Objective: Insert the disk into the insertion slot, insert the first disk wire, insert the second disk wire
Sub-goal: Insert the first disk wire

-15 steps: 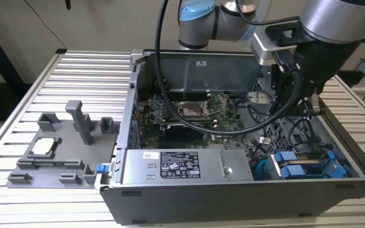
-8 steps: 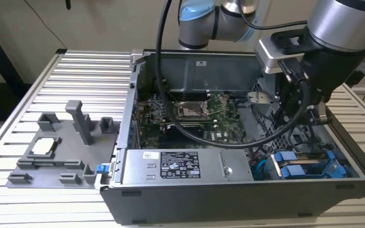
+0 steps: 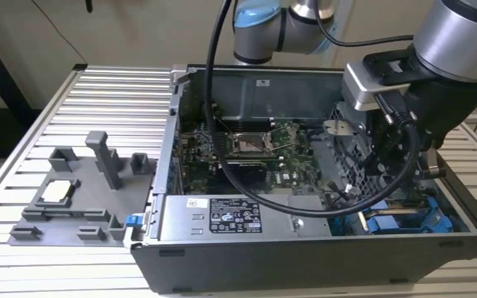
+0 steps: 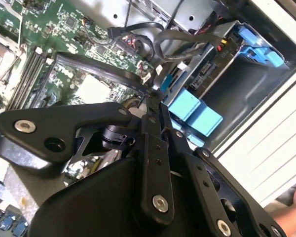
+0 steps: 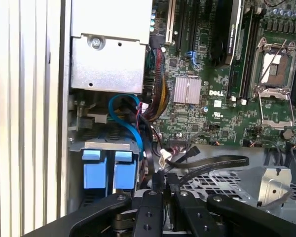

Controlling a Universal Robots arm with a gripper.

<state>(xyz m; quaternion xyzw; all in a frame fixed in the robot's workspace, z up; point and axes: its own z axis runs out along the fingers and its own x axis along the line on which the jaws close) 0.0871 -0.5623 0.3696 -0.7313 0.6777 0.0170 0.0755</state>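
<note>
The disk (image 4: 205,74) lies in the insertion slot (image 4: 251,84) at the case's corner, its blue carrier tabs (image 4: 195,112) facing the gripper. In the first wrist view the same blue tabs (image 5: 110,170) sit beside a blue cable (image 5: 124,111). My gripper (image 4: 153,93) hangs just before the disk's connector edge, fingers shut on the end of a black disk wire (image 4: 103,64). That flat black wire (image 5: 214,165) loops away over the perforated cage. In the exterior view the gripper (image 3: 377,177) reaches down into the case's right side, above the blue carrier (image 3: 404,221).
The motherboard (image 3: 247,149) fills the case's middle. A grey labelled power-supply box (image 3: 230,217) stands along the front wall. The perforated metal cage (image 5: 222,182) lies close to the fingers. A grey fixture (image 3: 81,192) rests on the slatted table at the exterior view's left.
</note>
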